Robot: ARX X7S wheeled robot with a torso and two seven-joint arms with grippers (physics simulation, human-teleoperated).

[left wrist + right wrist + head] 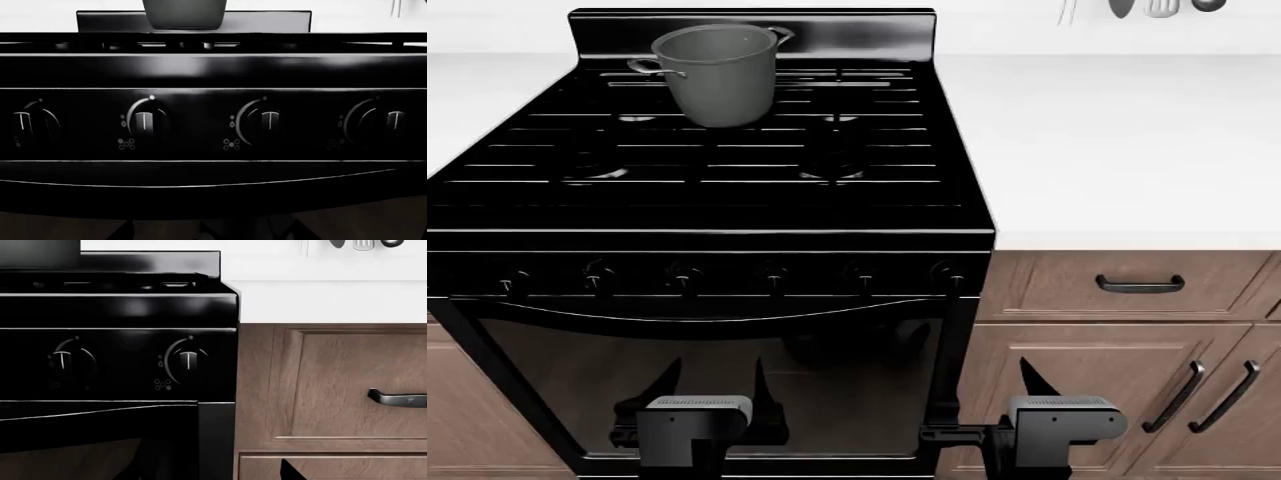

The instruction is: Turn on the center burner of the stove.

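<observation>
The glossy black stove [707, 190] fills the left and middle of the head view, with bar grates on top and a row of several small front knobs [774, 275] above the dark glass oven door [714, 370]. My left gripper [714, 385] is open and empty, low in front of the oven door. My right gripper [994, 388] is open and empty at the stove's right edge. The left wrist view shows several knobs [143, 122] some way ahead of the left gripper [208, 232]. The right wrist view shows the two rightmost knobs [188, 360] ahead of the right gripper [210, 471].
A grey pot [718, 75] stands on the back grates. A white counter [1121, 140] lies right of the stove, over brown wooden cabinets [1121, 340] with dark handles [1138, 285]. Utensils [1154, 8] hang on the back wall.
</observation>
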